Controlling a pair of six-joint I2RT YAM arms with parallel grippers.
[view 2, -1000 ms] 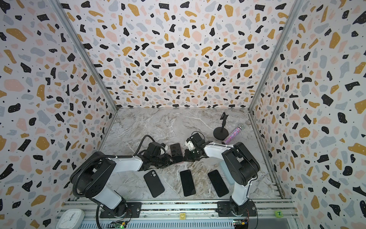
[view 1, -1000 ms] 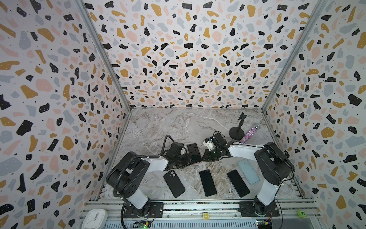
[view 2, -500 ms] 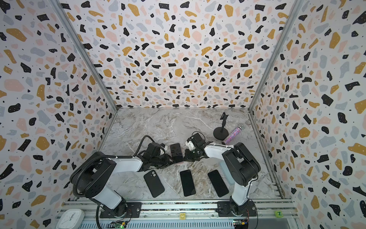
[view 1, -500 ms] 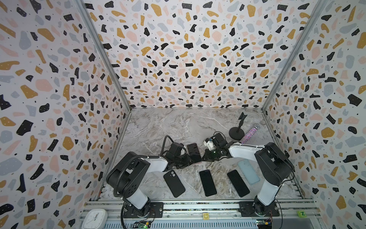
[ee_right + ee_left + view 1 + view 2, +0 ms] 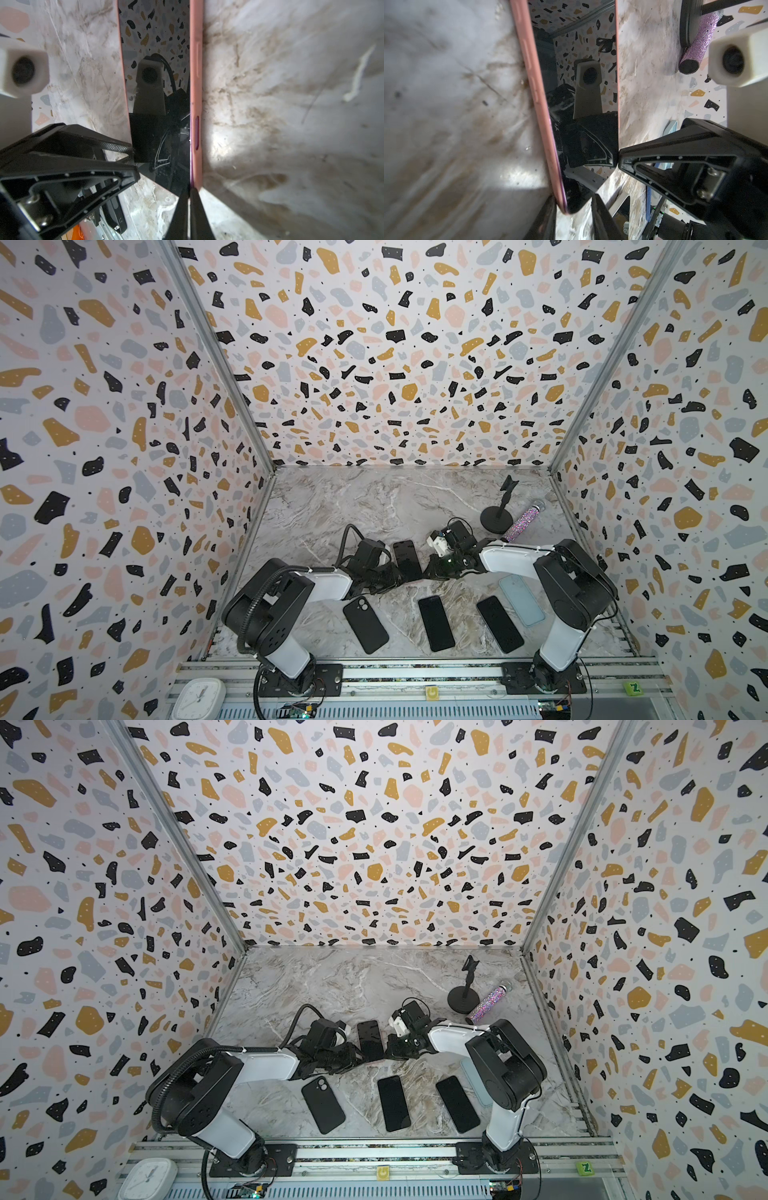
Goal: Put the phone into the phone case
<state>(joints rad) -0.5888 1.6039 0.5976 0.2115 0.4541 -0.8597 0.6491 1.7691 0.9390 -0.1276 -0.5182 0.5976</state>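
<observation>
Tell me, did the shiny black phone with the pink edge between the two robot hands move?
No. In a top view the black phone with the pink edge lies the same way, still just above the row of black phones, as before.

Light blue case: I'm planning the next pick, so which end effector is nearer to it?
Right. The right end effector is at the pink-edged phone's side facing the light blue case; the left end effector is at the phone's opposite side.

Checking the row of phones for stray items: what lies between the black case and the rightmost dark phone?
One dark phone, shown in both top views.
</observation>
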